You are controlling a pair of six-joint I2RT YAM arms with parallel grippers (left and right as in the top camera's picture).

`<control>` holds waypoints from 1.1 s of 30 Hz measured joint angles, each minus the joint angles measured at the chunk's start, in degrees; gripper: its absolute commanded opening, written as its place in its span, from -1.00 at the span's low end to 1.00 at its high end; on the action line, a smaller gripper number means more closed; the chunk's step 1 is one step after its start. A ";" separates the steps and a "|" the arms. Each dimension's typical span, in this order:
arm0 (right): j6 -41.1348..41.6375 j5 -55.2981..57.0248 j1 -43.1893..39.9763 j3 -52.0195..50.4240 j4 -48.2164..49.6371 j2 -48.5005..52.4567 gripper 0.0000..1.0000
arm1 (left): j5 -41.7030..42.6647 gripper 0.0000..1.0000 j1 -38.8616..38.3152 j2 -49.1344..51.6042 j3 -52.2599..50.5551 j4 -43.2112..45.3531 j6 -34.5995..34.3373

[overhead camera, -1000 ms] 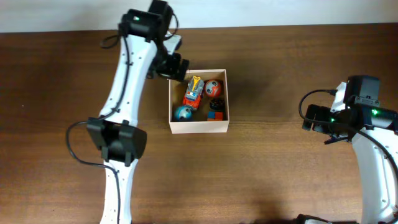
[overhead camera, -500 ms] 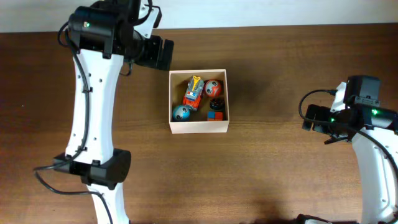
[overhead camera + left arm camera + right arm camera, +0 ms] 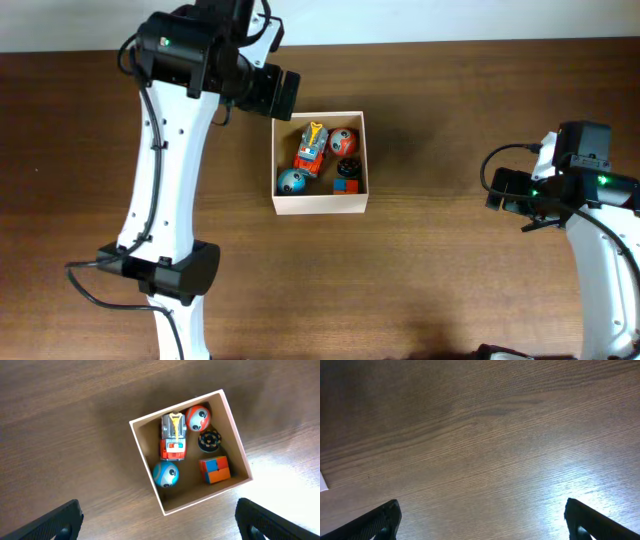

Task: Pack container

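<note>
Left gripper (image 3: 277, 92): fingers (image 3: 56, 523) are held wide apart, nothing is gripped. The container (image 3: 146, 466) is seen beneath it, ahead of and between the fingertips, resting open on the wooden table (image 3: 450, 90). Within it, a toy truck (image 3: 173, 436) is placed beside a red ball (image 3: 198, 417), with a blue ball (image 3: 165, 474), a black round piece (image 3: 210, 440) and an orange-blue cube (image 3: 215, 469) nearer the gripper. Right gripper (image 3: 503, 190): fingers (image 3: 377, 521) are likewise spread, only bare table is seen below, and the container lies well apart on its left
</note>
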 measured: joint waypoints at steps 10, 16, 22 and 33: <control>0.00 0.00 0.00 0.00 0.00 0.00 0.97 | -0.02 0.99 0.00 0.00 -0.02 0.13 0.00; 0.00 0.00 0.00 0.00 0.00 0.00 0.97 | -0.02 0.99 0.00 0.00 -0.02 0.22 0.00; 0.00 0.00 0.00 0.00 0.00 0.00 0.97 | -0.70 0.99 0.00 0.00 -0.02 0.55 0.00; -0.02 0.00 0.00 0.00 0.00 0.00 0.97 | -3.45 0.99 2.80 0.00 0.00 3.17 -0.02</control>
